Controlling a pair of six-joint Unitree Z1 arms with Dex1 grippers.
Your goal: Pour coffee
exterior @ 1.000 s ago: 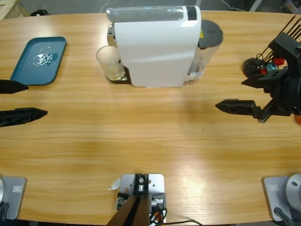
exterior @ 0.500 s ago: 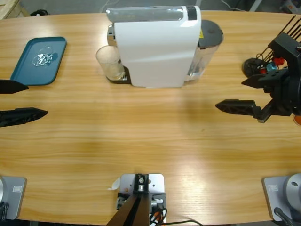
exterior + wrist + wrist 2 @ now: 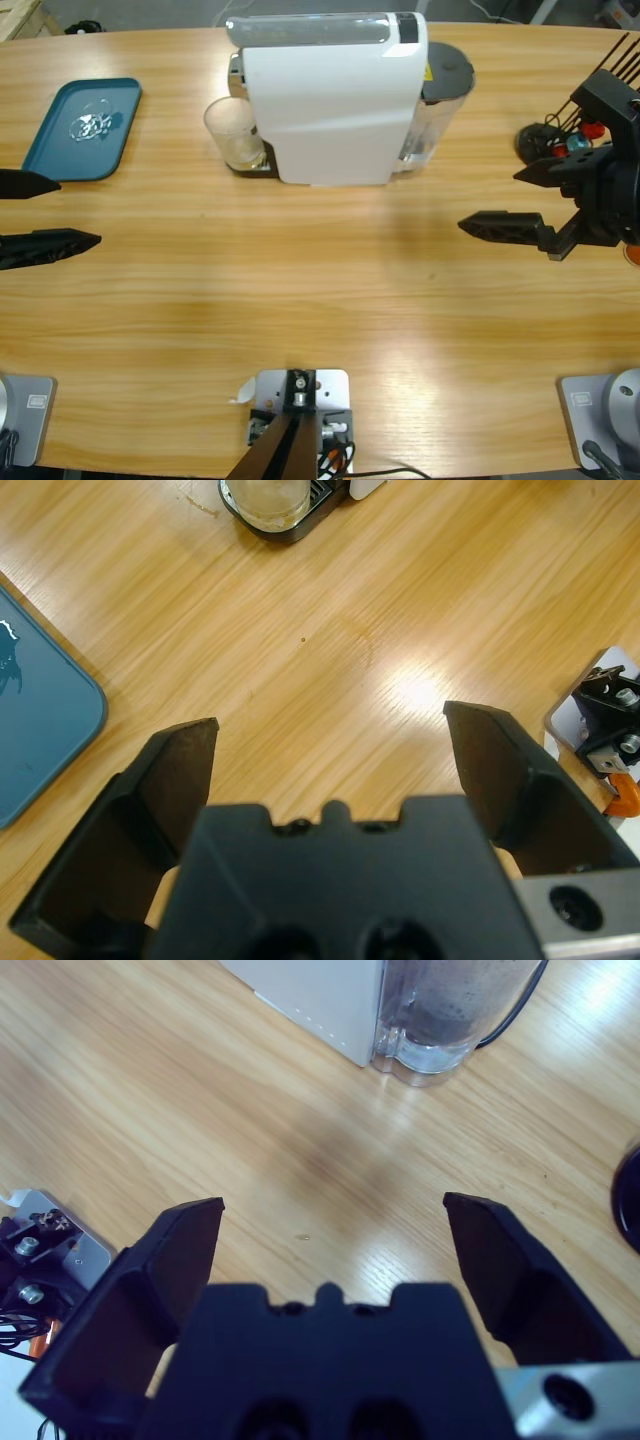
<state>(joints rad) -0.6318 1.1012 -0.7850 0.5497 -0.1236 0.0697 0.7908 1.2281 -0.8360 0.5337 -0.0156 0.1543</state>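
A clear glass tumbler [image 3: 235, 132] stands on the drip tray at the left end of the white coffee machine [image 3: 330, 100]. A thin layer of pale coffee [image 3: 244, 156] lies in its bottom. The left wrist view shows the same tumbler [image 3: 265, 495] at its top edge. My left gripper [image 3: 80, 211] is open at the table's left edge, well short of the glass, holding nothing. My right gripper [image 3: 488, 200] is open at the right side, apart from the machine, with nothing between its jaws. The right wrist view looks toward the machine's corner [image 3: 310, 995] and its water tank [image 3: 450, 1010].
A teal tray [image 3: 85, 125] with a small crumpled clear thing on it lies at the back left, and its corner [image 3: 40, 720] shows in the left wrist view. A black stand with red and blue capsules [image 3: 565, 140] is behind my right gripper.
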